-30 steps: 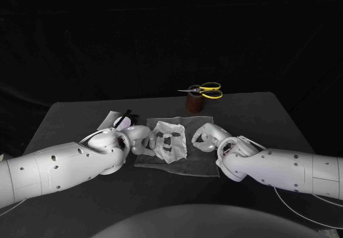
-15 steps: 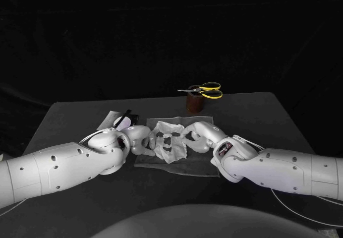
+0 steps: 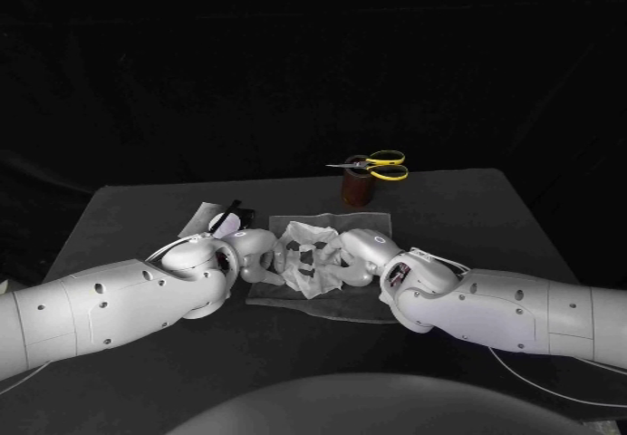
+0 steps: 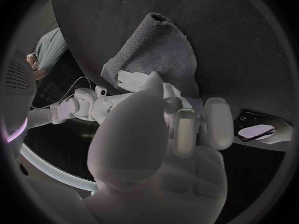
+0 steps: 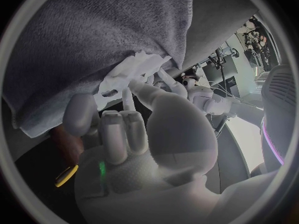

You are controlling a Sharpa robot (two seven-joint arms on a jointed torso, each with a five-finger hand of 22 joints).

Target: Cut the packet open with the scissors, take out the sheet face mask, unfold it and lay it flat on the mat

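The face mask [image 3: 311,257] lay spread but crumpled on the grey mat [image 3: 333,306], just left of the frame's centre in the head view, eye holes showing. Both hands flanked it. The left hand [image 3: 256,254] touched its left edge with curled fingers; whether they pinched the sheet could not be told. The right hand [image 3: 362,253] covered its right edge. In the right wrist view its fingers [image 5: 132,129] reached onto the bunched white sheet, but a firm grip could not be made out. An opened packet [image 3: 213,217] lay on the table [image 3: 130,208] just beyond the mat's upper left corner. Further up, the yellow-handled scissors [image 3: 374,166] sat on a brown holder [image 3: 355,189].
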